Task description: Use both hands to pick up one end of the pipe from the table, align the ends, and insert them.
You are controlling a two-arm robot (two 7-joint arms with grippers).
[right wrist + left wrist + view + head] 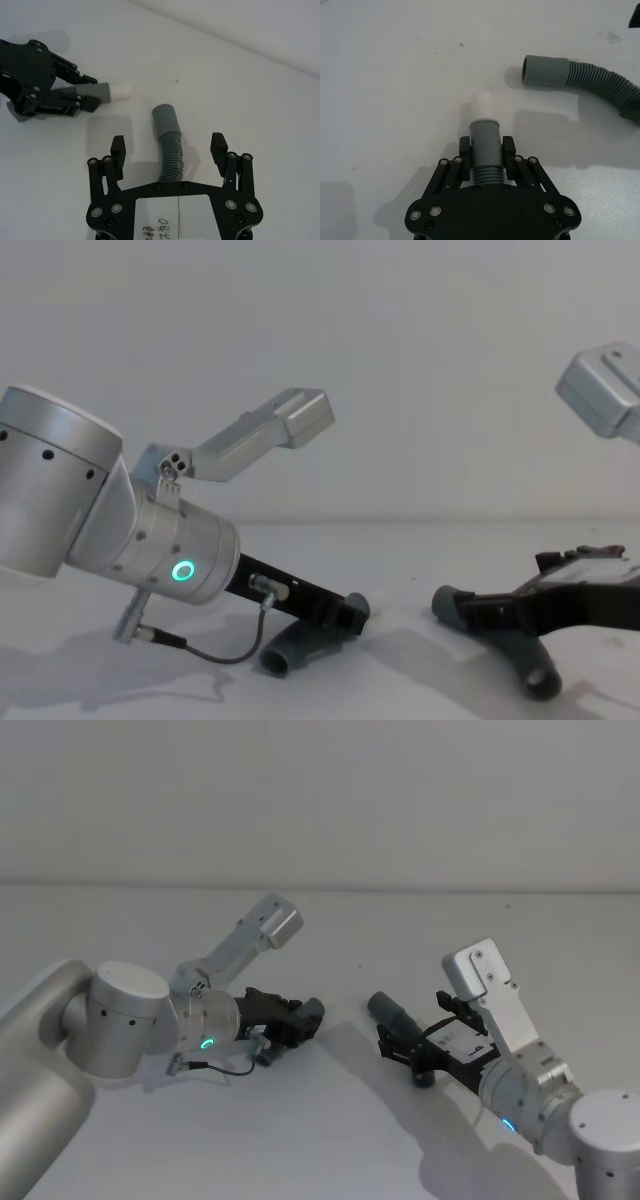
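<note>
My left gripper (486,155) is shut on one pipe piece (485,142), on its grey cuff, low over the table (330,1130). Its white spigot end (483,106) points toward the wide grey sleeve end (545,71) of the other ribbed pipe piece (607,87), a short gap away and not in line with it. That second piece (170,150) lies on the table between the fingers (218,145) of my right gripper (168,146), which is open and straddles it without touching. In the head view, the left gripper (296,1020) and right gripper (410,1028) face each other.
The off-white table stretches bare around both arms. The silver left arm with its green ring light (183,571) and a loose black cable (215,650) sit low at the left. A pale wall (320,800) rises behind the table's far edge.
</note>
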